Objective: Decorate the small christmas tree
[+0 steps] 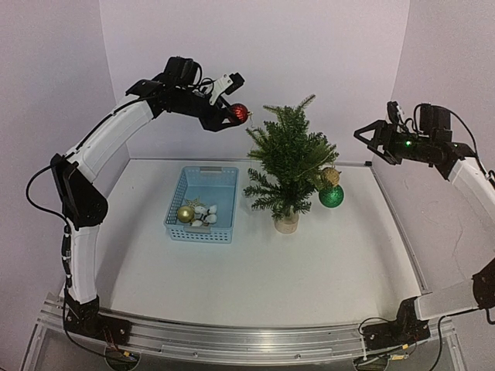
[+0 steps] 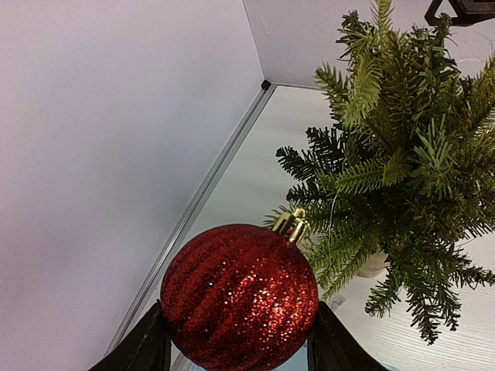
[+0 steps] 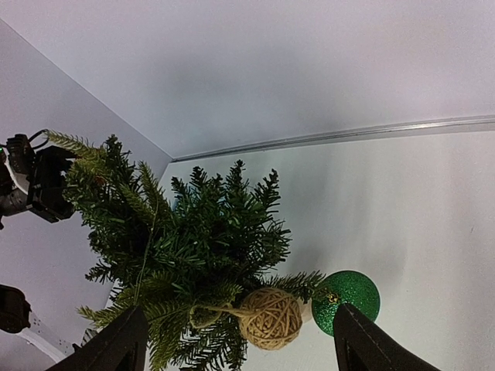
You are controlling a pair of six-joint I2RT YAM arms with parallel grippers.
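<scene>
– One red bauble point(image 2: 240, 297) fills the left gripper point(image 1: 238, 114), pinched at its sides between both fingers point(image 2: 143, 348), its gold cap point(image 2: 292, 226) pointing up toward the small christmas tree point(image 2: 402, 170). How would you hang it?

– Slowly. A thin hanging loop dangles from the cap, so I'd bring it over a stiff outer twig on the tree's left side, let the branch take the weight, and only then spread the fingers. Push too hard and the light tree may tip.

– Where is that tree from the claw?

– Just to its right, with most of it lower. The bauble sits near the upper left branch tips, apparently not touching. The tree stands upright on the table point(image 1: 309, 263), beside the blue basket point(image 1: 199, 233).

– And farther on?

– A twine ball point(image 3: 271, 317) and a green bauble point(image 3: 348, 297) hang on the tree's right side. Past them the right gripper point(image 1: 370, 137) hovers with fingers spread, holding nothing.
</scene>
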